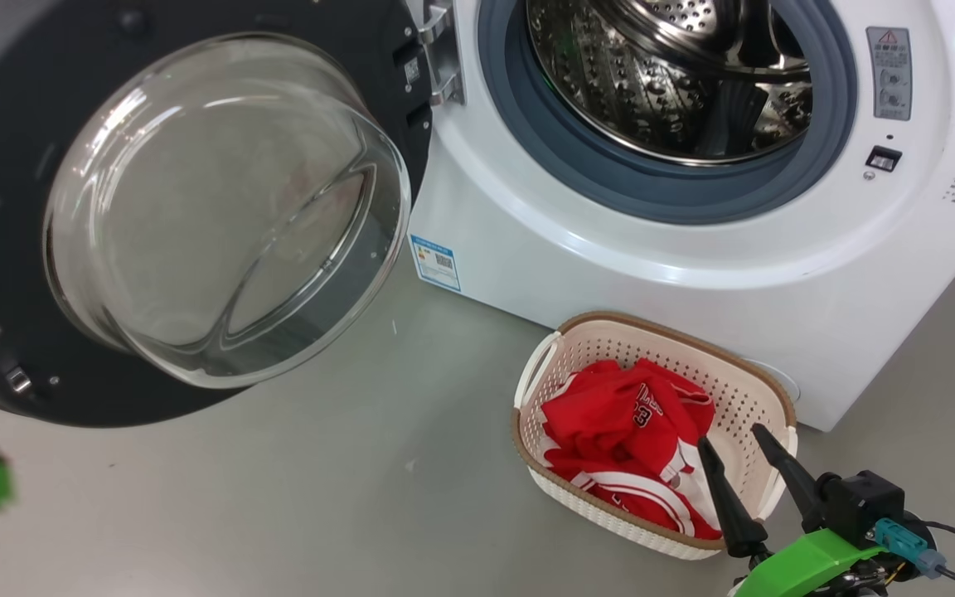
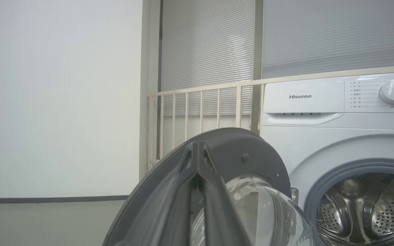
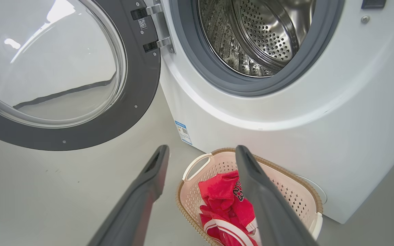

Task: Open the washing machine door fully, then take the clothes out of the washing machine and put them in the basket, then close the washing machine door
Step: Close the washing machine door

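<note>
The clothes lie in the basket; left jaws pressed together by the open door, right jaws spread

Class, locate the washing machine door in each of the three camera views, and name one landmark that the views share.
Head view: the washing machine door fills the upper left, swung open, glass bowl bulging toward the camera.
Left wrist view: bottom centre, seen nearly edge-on.
Right wrist view: upper left, hinges on its right.
Shared landmark: the perforated steel drum, right of the door in every view.
</note>
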Motion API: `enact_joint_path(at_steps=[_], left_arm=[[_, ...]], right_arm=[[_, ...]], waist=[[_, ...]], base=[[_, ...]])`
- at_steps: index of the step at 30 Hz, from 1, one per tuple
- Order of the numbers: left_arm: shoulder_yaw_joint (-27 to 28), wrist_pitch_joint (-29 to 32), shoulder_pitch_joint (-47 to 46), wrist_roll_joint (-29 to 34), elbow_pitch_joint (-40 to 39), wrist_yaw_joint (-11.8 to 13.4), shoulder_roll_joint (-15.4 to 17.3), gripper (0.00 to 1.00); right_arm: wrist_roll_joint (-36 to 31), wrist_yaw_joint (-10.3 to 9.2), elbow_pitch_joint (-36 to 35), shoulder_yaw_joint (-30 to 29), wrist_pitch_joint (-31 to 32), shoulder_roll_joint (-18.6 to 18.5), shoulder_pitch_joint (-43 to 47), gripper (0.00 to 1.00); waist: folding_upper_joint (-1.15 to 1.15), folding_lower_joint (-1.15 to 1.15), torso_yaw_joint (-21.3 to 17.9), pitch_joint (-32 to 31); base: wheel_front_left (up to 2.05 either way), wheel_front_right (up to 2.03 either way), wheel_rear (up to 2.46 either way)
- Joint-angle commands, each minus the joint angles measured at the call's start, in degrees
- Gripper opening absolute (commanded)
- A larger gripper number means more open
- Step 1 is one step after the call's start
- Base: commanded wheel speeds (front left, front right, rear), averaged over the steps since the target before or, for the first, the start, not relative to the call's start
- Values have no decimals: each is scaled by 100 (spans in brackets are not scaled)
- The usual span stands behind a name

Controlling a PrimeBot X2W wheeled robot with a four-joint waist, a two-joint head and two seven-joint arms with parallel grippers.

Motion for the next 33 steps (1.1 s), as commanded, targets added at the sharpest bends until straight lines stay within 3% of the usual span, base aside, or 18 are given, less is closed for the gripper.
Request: enact_joint_path(at_steps=[1,8,16,21,24,30,33], left_arm=[[275,-45,-441,-131,-90,-29,395,0],[302,-45,-1924,-1105,920,-33,1571,0],[-64,93,-3217,-2493,3049,-34,2526,0],[-361,643,-3808,-3473,4055,-34,2874,0],[-631,1446,-4089,-4046,4707,-35,3060,0],[-871,2726,-4301,-4704,5433,-35,3225,0],[-896,3051,-4332,-4880,5697,-35,3315,0]], right_arm=[[-95,35,-160,84,-38,-4,-93,100],[-180,35,-219,-41,-38,21,-120,100],[-279,35,-284,-85,-38,43,-204,100],[-328,35,-286,-113,-38,41,-257,100],[-362,35,-277,-93,-38,31,-303,100],[-406,35,-261,-21,-38,23,-378,100],[-421,35,-253,5,-38,23,-407,100]], waist=[[0,0,9,72],[0,0,20,262],[0,0,-75,495],[0,0,-111,646],[0,0,-138,751],[0,0,-194,882],[0,0,-213,931]], base=[[0,0,0],[0,0,0],[0,0,0],[0,0,0],[0,0,0],[0,0,0],[0,0,0]])
